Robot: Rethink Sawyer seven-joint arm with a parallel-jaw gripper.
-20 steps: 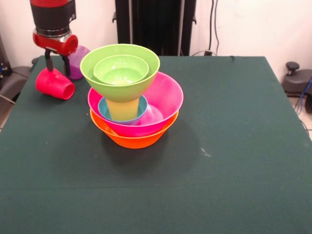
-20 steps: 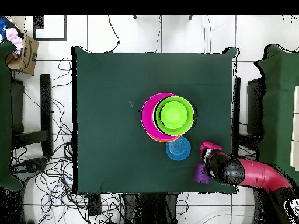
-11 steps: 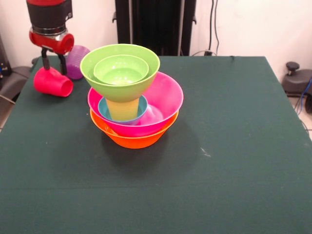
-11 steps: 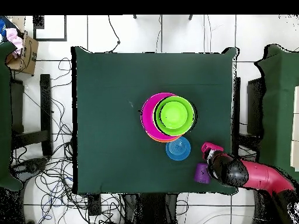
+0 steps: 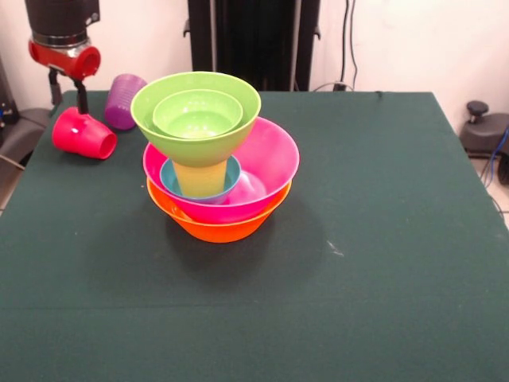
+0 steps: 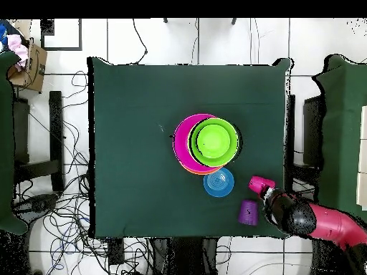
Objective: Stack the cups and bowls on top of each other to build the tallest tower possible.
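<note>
The tower (image 5: 215, 159) stands mid-table: an orange bowl (image 5: 219, 229) holds a pink bowl (image 5: 270, 159). Inside that, a blue bowl (image 5: 169, 177) carries the yellow cup (image 5: 200, 179), which carries a green bowl (image 5: 238, 111) with a smaller green bowl (image 5: 197, 115) in it. From above, the tower (image 6: 208, 143) has another blue bowl (image 6: 218, 182) beside it. The red cup (image 5: 83, 134) (image 6: 259, 185) lies on its side at the table's edge. The purple cup (image 5: 123, 101) (image 6: 248, 211) stands near it. My gripper (image 5: 67, 102) is open just above the red cup, holding nothing.
The arm (image 6: 315, 222) reaches in over the table's corner. A chair (image 5: 485, 127) stands off the table's right side, and cables (image 6: 64, 215) trail on the floor around it. The green cloth (image 5: 358, 239) covers the tabletop.
The gripper has drifted left in the front view, still close to the red cup. The red cup shifted slightly left and stays on the table. The purple cup now shows fully.
</note>
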